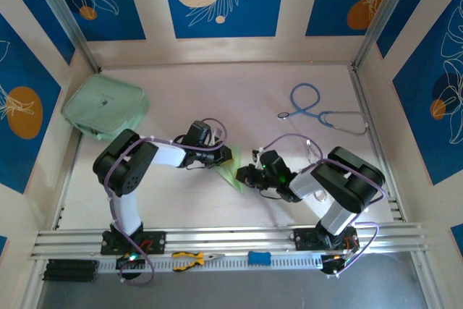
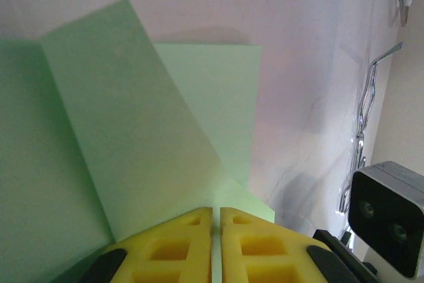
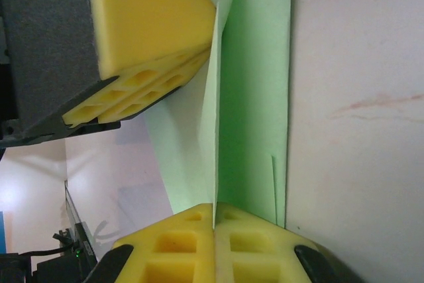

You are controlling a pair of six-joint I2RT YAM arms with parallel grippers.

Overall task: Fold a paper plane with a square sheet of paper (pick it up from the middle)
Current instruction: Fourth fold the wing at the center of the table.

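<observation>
Paper (image 2: 132, 137) is thin, light green, creased into overlapping angled flaps.

Blue wall panels (image 1: 246, 5) with white leaf sketches, orange and cream circles; pale tabletop (image 1: 239, 85); aluminium rail (image 1: 231, 240) along near edge.

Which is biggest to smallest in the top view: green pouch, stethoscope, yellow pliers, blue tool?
1. green pouch: largest in area
2. stethoscope: spans about as wide as the pouch, but it is thin tubing
3. yellow pliers
4. blue tool: smallest
</observation>
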